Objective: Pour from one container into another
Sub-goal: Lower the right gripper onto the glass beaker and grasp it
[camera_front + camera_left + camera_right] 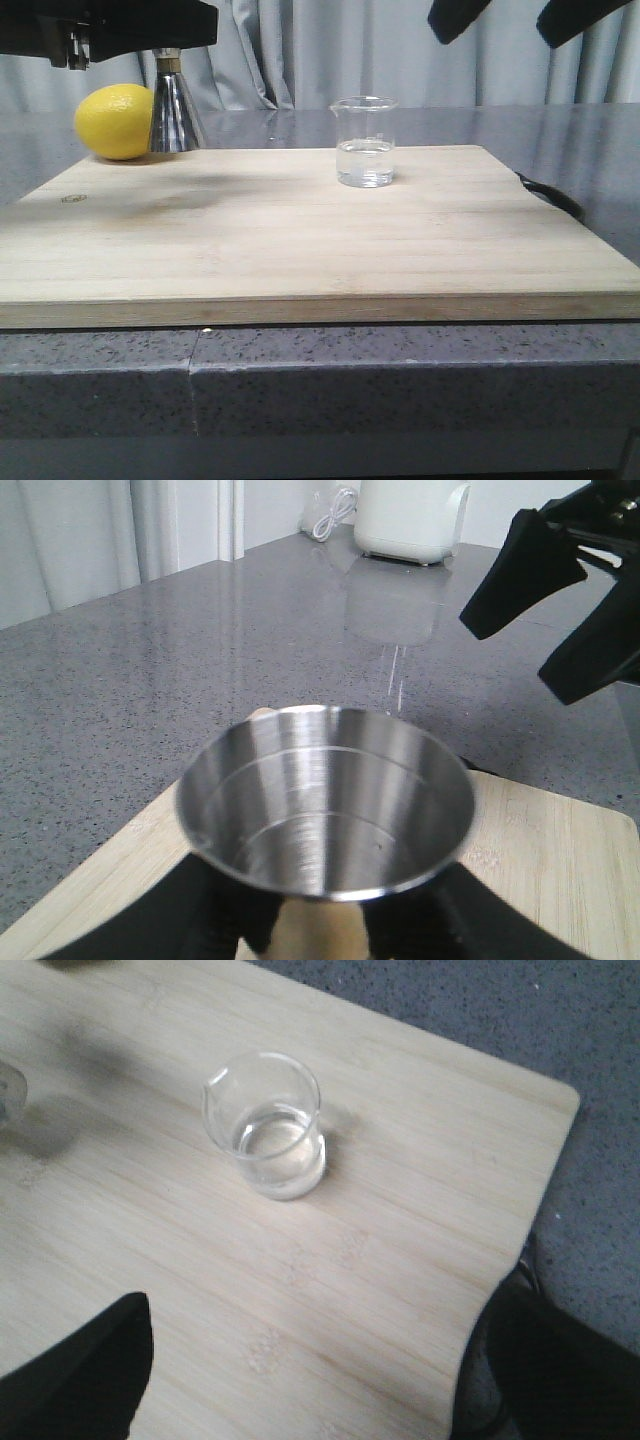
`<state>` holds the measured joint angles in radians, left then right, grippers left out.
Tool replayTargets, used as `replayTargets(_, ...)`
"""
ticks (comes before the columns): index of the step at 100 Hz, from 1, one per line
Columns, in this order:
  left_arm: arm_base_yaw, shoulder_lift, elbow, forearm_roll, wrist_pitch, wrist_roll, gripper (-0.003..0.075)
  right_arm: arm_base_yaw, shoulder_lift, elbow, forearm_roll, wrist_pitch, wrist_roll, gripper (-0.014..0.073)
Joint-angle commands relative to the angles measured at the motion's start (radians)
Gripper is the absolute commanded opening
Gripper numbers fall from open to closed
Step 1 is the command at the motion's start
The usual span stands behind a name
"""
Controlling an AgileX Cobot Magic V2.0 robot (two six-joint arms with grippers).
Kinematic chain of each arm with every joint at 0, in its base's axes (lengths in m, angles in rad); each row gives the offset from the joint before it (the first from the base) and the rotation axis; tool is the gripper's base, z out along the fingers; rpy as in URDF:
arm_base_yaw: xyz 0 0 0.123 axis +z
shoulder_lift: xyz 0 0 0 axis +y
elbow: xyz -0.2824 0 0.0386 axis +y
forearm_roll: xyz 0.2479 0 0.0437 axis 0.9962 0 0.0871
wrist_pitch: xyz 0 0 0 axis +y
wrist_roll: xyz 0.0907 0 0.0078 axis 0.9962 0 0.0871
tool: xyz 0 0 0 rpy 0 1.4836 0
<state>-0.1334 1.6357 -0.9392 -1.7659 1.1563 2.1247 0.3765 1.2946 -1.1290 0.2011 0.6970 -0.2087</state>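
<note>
Glass beaker (pixel 365 141) upright on wooden cutting board (pixel 310 225), right of centre toward the far edge, part-filled with clear liquid. Right end effector (pixel 300 1370) hangs above and nearer than it, fingers spread wide, holding nothing. Steel jigger (pixel 174 105) is held up over far left of the board, beside a lemon (pixel 114 121); cup looks empty. Left end effector (pixel 320 925) sits around its waist; it is gripping the jigger. Speckled grey tabletop (pixel 300 375).
</note>
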Motion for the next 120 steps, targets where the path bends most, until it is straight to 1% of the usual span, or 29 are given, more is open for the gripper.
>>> replayTargets(1,-0.009,-0.044,-0.032,-0.098,0.092,-0.012,0.0239,0.021,-0.024,0.04,0.023,-0.187,-0.019,0.0605)
replayTargets(15,-0.009,-0.044,-0.032,-0.098,0.091,-0.012,0.0239,0.071,-0.023,0.179,0.023,-0.44,-0.019,0.0605)
replayTargets(37,-0.009,-0.044,-0.032,-0.098,0.091,-0.012,0.0239,0.135,-0.019,0.387,0.042,-0.892,-0.015,0.0605)
replayTargets(42,-0.009,-0.044,-0.032,-0.098,0.091,-0.012,0.0239,0.15,-0.017,0.422,0.042,-0.995,0.005,0.0605)
replayTargets(43,-0.009,-0.044,-0.032,-0.098,0.091,-0.012,0.0239,0.15,-0.017,0.422,0.042,-0.995,0.005,0.0605)
replayTargets(48,-0.009,-0.044,-0.032,-0.098,0.091,-0.012,0.0239,0.164,-0.009,0.459,0.042,-1.098,0.039,0.0605)
replayTargets(55,-0.009,-0.044,-0.032,-0.098,0.09,-0.012,0.0239,0.172,0.012,0.496,0.034,-1.201,0.091,0.0605)
replayTargets(62,-0.009,-0.044,-0.032,-0.098,0.09,-0.012,0.0239,0.172,0.04,0.518,-0.028,-1.275,0.173,0.0605)
replayTargets(63,-0.009,-0.044,-0.032,-0.098,0.09,-0.012,0.0239,0.172,0.046,0.52,-0.059,-1.287,0.19,0.0605)
replayTargets(68,-0.009,-0.044,-0.032,-0.098,0.09,-0.012,0.0239,0.172,0.07,0.527,-0.12,-1.334,0.244,0.0605)
replayTargets(75,-0.009,-0.044,-0.032,-0.098,0.09,-0.012,0.0239,0.172,0.115,0.527,-0.19,-1.404,0.286,0.0605)
replayTargets(83,-0.009,-0.044,-0.032,-0.098,0.09,-0.012,0.0239,0.172,0.17,0.527,-0.194,-1.486,0.286,0.0605)
replayTargets(100,-0.009,-0.044,-0.032,-0.098,0.09,-0.012,0.0239,0.172,0.243,0.525,-0.194,-1.58,0.284,0.0605)
replayTargets(120,-0.009,-0.044,-0.032,-0.098,0.09,-0.012,0.0239,0.162,0.299,0.514,-0.194,-1.621,0.282,0.0605)
